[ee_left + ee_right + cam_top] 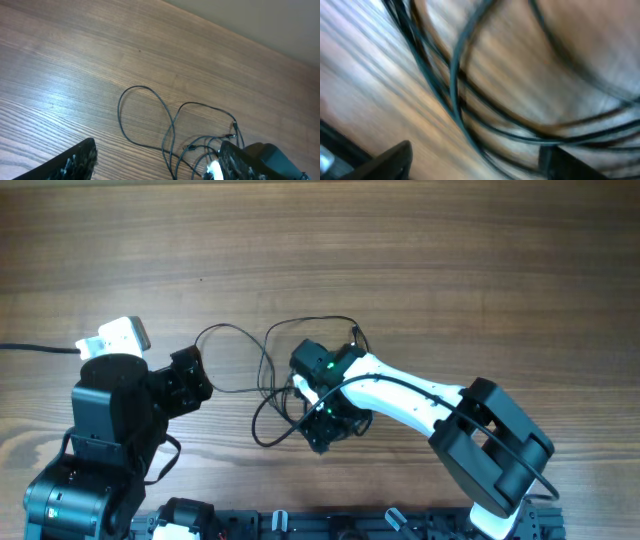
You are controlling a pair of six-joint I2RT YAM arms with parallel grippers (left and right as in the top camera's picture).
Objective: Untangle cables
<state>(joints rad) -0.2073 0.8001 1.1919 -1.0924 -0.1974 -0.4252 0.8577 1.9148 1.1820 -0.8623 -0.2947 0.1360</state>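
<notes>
The cables (262,365) are thin black wires lying in loose overlapping loops at the middle of the wooden table. In the left wrist view the cables (167,127) form two loops with small plug ends at the right. My left gripper (203,380) is open just left of the loops, with nothing between its fingers (75,161). My right gripper (306,396) sits low over the tangle's right part. In the blurred right wrist view, the cables (455,85) run close under the right gripper (480,165), whose jaws stand wide apart and open over several strands.
A white block (120,336) with a thicker black cord (30,347) at the left is part of the left arm. The right arm's white link (410,395) stretches from the lower right. A black rail (340,525) lines the front edge.
</notes>
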